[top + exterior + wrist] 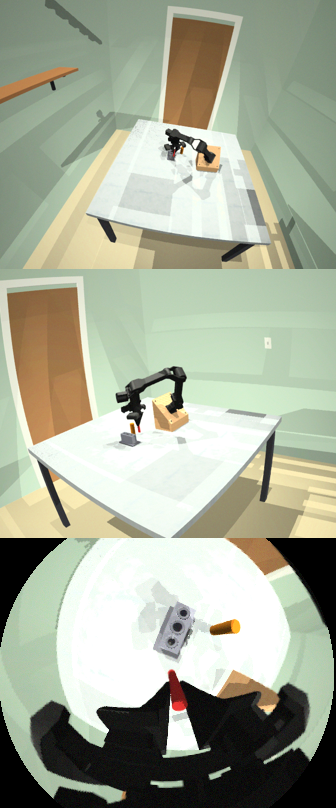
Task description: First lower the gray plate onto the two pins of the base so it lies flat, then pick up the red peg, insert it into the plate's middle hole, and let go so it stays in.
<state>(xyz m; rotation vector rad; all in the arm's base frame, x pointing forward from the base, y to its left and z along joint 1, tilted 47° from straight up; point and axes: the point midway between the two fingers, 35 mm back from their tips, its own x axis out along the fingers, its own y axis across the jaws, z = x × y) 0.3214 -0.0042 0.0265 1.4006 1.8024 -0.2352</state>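
Observation:
The gripper (175, 150) (138, 424) (176, 684) is shut on the red peg (174, 153) (139, 429) (177, 694). It holds the peg close to upright, its lower end free below the fingertips. In the wrist view the peg's lower end is just off the near end of the gray block. The gray plate (180, 620) shows three holes in a row on top and looks flat on the base (131, 444) (159, 643). The seam between plate and base cannot be made out, and the base's pins cannot be told apart. The middle hole looks dark and empty.
An orange peg (182, 150) (132, 427) (226, 628) stands beside the gray block. The arm is mounted on a sloped wooden block (208, 167) (162, 421) (246, 689). All stand on the pale marble-look table (145, 193) (173, 473).

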